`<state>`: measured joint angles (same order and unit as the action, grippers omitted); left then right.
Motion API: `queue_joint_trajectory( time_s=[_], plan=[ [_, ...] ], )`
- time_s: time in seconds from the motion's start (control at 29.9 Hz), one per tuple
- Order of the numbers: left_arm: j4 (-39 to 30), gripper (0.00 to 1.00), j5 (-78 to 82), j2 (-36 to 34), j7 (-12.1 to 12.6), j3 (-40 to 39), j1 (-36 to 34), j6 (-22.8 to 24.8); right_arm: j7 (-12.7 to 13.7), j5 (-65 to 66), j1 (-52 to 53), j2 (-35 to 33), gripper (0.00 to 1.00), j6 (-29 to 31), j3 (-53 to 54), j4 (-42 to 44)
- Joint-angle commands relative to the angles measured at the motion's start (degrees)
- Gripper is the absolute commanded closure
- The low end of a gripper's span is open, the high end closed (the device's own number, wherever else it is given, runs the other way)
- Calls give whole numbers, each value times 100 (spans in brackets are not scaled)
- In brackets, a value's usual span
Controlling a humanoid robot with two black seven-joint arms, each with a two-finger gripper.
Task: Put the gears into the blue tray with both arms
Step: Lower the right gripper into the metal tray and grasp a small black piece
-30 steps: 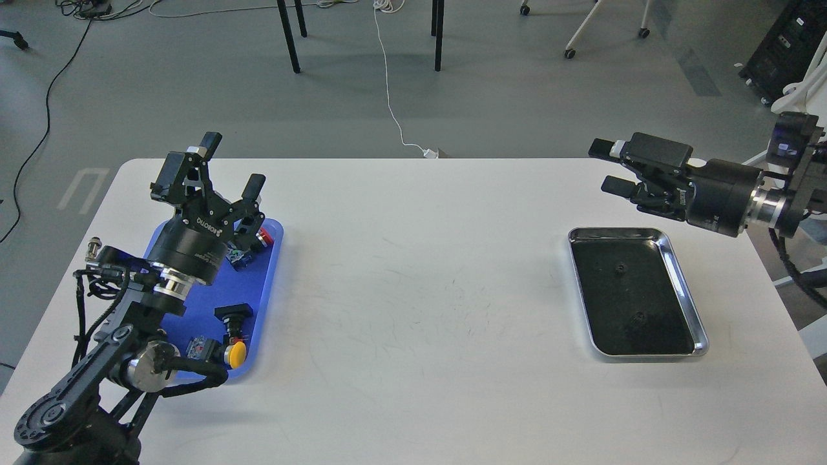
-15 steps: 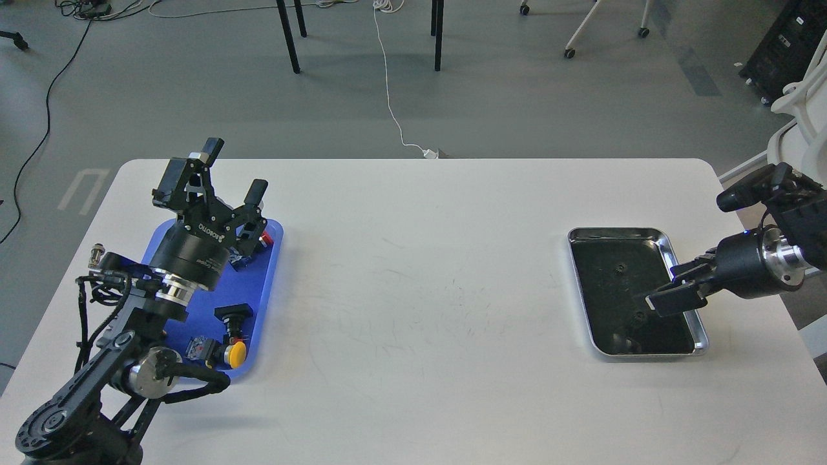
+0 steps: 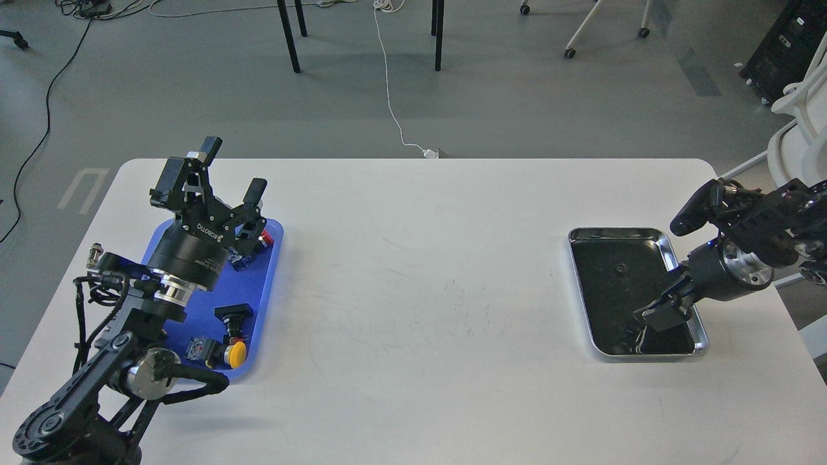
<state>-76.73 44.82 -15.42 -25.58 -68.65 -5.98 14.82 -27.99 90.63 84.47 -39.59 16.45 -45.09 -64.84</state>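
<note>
One small black gear (image 3: 621,267) lies on the black mat of the silver-rimmed metal tray (image 3: 619,230) at the right. My right gripper (image 3: 651,318) reaches down into that tray's near right part, its dark fingers close together over the mat; I cannot tell whether they hold anything. Whatever lies under them is hidden. The blue tray (image 3: 263,290) sits at the left. My left gripper (image 3: 232,169) hovers open and empty above its far end, fingers pointing up and away.
In the blue tray lie push buttons: a red one (image 3: 264,237), a black one (image 3: 232,314) and a yellow one (image 3: 237,354). My left arm covers much of that tray. A white chair (image 3: 798,123) stands off the table's right edge.
My right arm has swung down from high over the table's far right corner into the metal tray, its fingers now over the near gear's spot. The left arm has barely moved.
</note>
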Motion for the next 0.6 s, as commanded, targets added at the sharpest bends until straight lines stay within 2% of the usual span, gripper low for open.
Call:
queue_joint_trajectory(
  time_s=[0.0,0.13,0.57],
  plan=[
    [0,2,1,4,0,-17,0,-5,-1,-11,-62,109,25,-19,-8,103],
    [0,2,1,4,0,-17,17,-5,-1,-11,-176,188,32,-19,-17,147],
    [0,2,1,-5,-9,-43,70,-5,-1,-19,-536,347,39,-229,-17,472]
  ],
)
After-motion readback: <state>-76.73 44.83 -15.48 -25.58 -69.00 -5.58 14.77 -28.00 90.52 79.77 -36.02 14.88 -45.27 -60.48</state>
